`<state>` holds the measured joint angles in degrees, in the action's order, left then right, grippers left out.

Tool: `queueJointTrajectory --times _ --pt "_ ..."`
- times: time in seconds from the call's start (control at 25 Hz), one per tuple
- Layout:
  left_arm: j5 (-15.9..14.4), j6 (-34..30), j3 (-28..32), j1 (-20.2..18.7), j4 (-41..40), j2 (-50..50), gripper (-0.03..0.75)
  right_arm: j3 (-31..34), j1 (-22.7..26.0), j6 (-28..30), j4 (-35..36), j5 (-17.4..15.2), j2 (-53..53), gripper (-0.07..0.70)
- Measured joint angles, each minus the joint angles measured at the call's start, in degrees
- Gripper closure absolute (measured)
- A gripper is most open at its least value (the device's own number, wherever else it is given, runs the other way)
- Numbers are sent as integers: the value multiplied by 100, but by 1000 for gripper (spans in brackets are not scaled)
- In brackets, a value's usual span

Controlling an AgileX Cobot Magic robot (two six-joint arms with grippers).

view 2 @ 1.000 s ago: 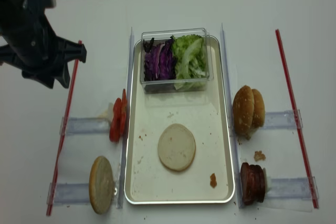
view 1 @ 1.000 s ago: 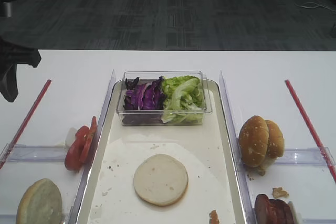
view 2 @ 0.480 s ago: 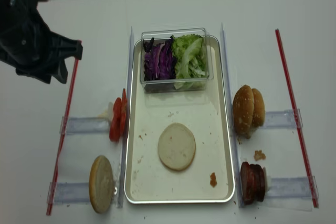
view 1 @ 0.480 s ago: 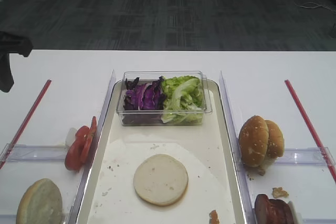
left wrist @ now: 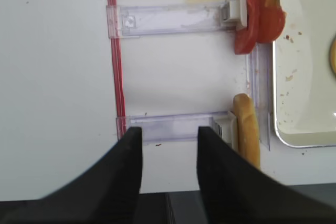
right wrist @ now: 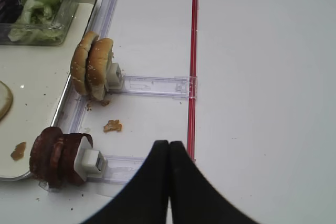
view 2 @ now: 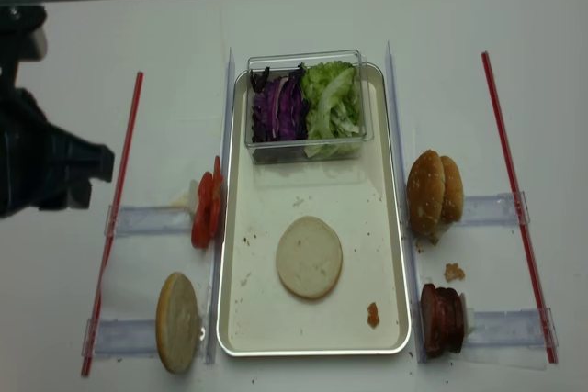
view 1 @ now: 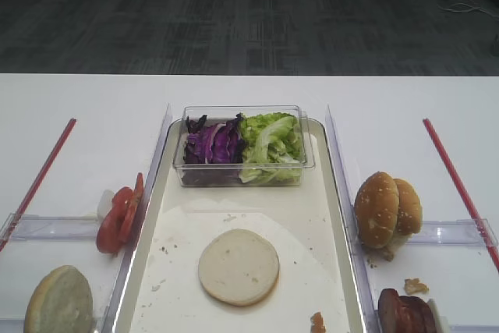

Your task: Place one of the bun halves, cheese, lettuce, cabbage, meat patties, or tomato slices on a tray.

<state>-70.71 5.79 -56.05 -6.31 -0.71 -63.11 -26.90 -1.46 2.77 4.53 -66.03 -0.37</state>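
One pale bun half [view 1: 238, 266] lies flat on the tray [view 1: 257, 196], cut face up. A second bun half [left wrist: 247, 136] stands on edge in a clear holder left of the tray. Tomato slices [left wrist: 260, 14] stand on edge behind it. Lettuce [view 1: 270, 144] and purple cabbage [view 1: 212, 144] fill a clear box at the tray's far end. Meat patties [right wrist: 58, 156] stand on edge right of the tray. No cheese shows. My left gripper [left wrist: 169, 132] hangs open and empty over the table, left of the standing bun half. My right gripper [right wrist: 169, 143] is shut on nothing, right of the patties.
Two sesame buns [view 1: 386, 208] stand on edge right of the tray. Red strips [view 2: 124, 162] [view 2: 510, 172] run along both outer sides, joined to clear plastic rails [left wrist: 173, 18]. My dark left arm [view 2: 41, 172] covers the table's left edge. Crumbs [right wrist: 112, 126] lie near the patties.
My left arm has drawn back toward the table's near left side and left the first high view. The food and the tray have not moved.
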Motion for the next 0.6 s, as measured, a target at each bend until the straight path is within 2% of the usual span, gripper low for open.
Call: queueJointTrajectory --times 0.24,0.6 --pt "-35 -9 584 0 0 1185 471 0 0 0 0 0 0 400" --pt "-120 -197 1160 0 0 2824 471 0 0 22 0 0 0 400"
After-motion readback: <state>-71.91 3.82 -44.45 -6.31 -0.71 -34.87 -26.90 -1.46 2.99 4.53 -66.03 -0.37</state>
